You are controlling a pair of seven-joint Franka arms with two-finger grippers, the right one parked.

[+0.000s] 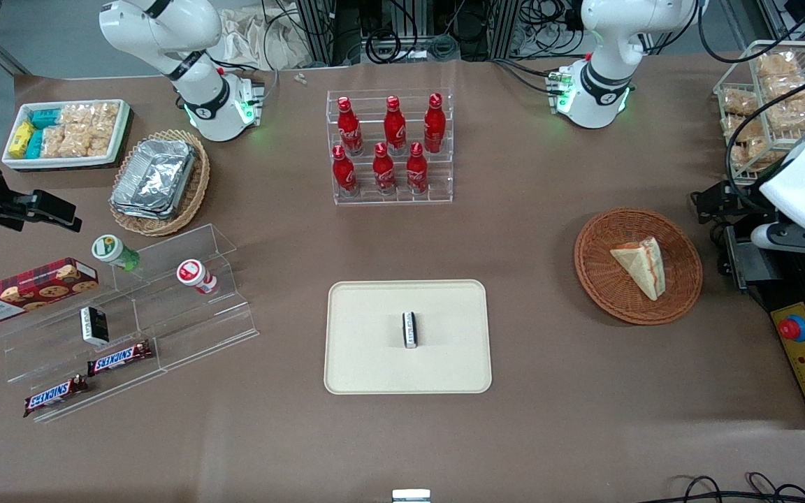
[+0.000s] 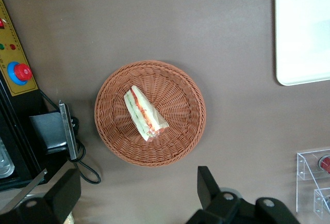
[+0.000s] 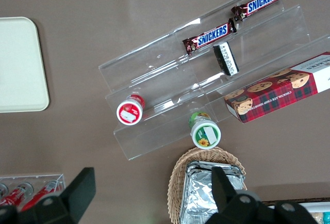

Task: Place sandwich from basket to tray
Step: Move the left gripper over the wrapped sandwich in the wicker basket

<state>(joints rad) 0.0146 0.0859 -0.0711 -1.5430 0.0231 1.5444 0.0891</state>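
The brown paper-covered surface (image 1: pixel 528 293) carries everything, and the working white arm (image 1: pixel 804 178) reaches in over its own end of it, its wrist bent so that the camera looks straight down from well above. The large flat cream-beige rectangular tray (image 1: pixel 374 349) lies near the middle of the surface, nearer to the front camera than the clear acrylic rack of red bottles (image 1: pixel 392 148), with a small black-and-white bar (image 1: pixel 409 329) resting on its centre. The round reddish-brown woven wicker basket (image 1: pixel 602 276) sits toward the working arm's end, well apart from the tray, and the triangular clear-wrapped sandwich of pale beige bread (image 1: pixel 641 266) lies inside it, off centre. The black claw (image 2: pixel 139 195) hangs high above the surface beside the basket, touching nothing; its two fingers (image 2: pixel 209 185) stand spread wide with bare surface showing between them. The front view hardly shows the claw itself, only dark hardware under the white wrist at the frame's edge, whereas the left wrist view shows both fingers and the sandwich's red and green filling edge turned upward. The wrist view also takes in a yellow control box with a red button (image 2: pixel 18 72) beside the basket and one rounded corner of the tray. Only the front view shows the bar on the tray.
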